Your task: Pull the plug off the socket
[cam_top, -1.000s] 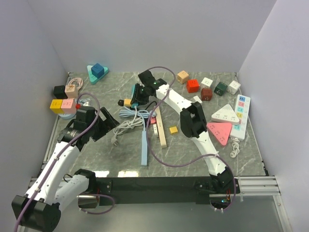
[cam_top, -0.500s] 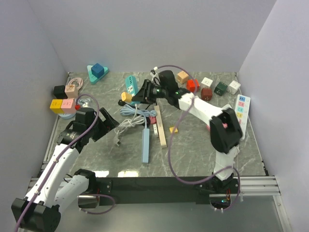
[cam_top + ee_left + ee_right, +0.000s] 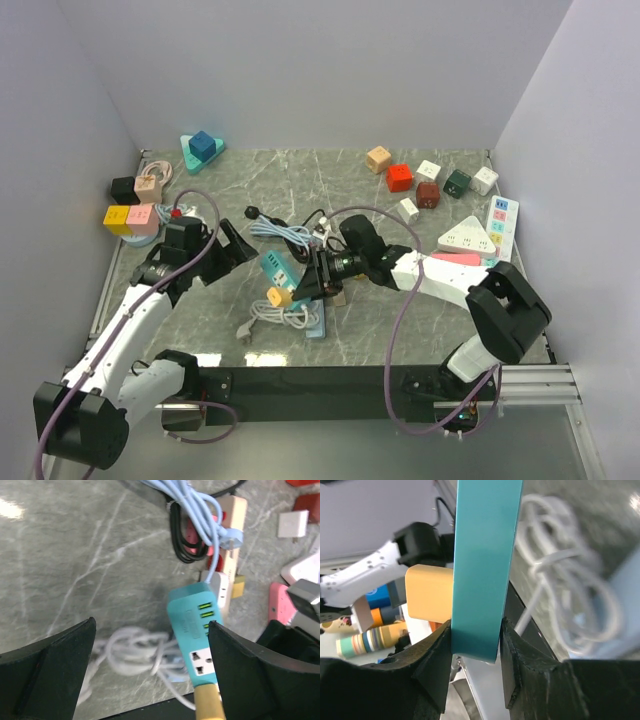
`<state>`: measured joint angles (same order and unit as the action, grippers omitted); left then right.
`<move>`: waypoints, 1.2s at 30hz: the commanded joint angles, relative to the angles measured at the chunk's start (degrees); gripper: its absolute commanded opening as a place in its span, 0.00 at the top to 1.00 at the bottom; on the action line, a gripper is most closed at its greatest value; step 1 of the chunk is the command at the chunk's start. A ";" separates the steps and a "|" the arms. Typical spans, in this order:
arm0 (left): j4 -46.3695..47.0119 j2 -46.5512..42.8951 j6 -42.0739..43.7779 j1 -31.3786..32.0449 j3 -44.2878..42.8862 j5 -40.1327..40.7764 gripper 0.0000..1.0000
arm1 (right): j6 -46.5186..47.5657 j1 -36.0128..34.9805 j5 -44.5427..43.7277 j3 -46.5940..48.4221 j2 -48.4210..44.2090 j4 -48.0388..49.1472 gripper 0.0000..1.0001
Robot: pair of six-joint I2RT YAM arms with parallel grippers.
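Marbled grey desk (image 3: 300, 190), front middle: the right gripper (image 3: 475, 645), arm stretched low leftward, has its jaws clamped on the teal socket strip (image 3: 485, 555), seen edge-on. The left wrist and top views show its face, with the yellow plug (image 3: 209, 706) seated. The left gripper (image 3: 150, 630) hovers above, jaws spread wide.

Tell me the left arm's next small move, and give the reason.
Probably ease the left gripper over the yellow plug so its jaws bracket it. The right gripper is shut on the teal power strip, and the plug sits in the strip's end socket. The left jaws stand wide open and grip nothing, with the plug low beside one finger, not centred between them.
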<state>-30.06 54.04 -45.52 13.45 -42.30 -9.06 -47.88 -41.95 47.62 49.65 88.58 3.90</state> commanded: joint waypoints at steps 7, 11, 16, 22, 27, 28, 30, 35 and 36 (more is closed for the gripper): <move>10.72 8.35 1.23 0.43 1.35 -24.67 0.01 | 3.49 -0.14 -18.57 4.05 -3.32 -9.42 1.00; 11.78 8.98 -1.23 1.75 1.08 -28.90 0.01 | 2.44 -0.76 -26.87 5.98 -3.15 -10.50 1.00; 11.52 9.41 -3.26 2.89 0.73 -28.74 0.01 | 0.86 -2.24 -26.61 7.82 -1.48 -7.59 1.00; 12.66 11.35 -4.67 3.51 0.73 -24.88 0.04 | -1.42 -4.63 -26.69 9.33 -0.33 -5.22 1.00; 14.42 11.61 -6.16 3.60 1.35 -24.69 0.45 | -5.55 -5.42 -30.12 8.10 -1.65 -3.99 1.00; 14.68 11.61 -6.60 3.60 1.43 -24.69 0.49 | -6.08 -5.51 -31.26 7.92 -2.00 -3.99 1.00; 14.86 11.53 -6.86 3.69 1.52 -24.69 0.49 | -6.96 -5.68 -31.44 8.44 -1.65 -2.84 1.00; 14.52 12.49 -7.13 4.83 0.91 -26.10 0.45 | -8.28 -5.86 -32.59 9.67 -0.07 -1.97 1.00; 13.72 12.75 -6.26 5.44 0.47 -25.14 0.40 | -8.28 -5.86 -32.67 9.94 0.28 -1.97 1.00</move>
<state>-16.75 66.13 -51.83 17.06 -40.73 -32.71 -54.48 -47.40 17.54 56.01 88.71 -3.92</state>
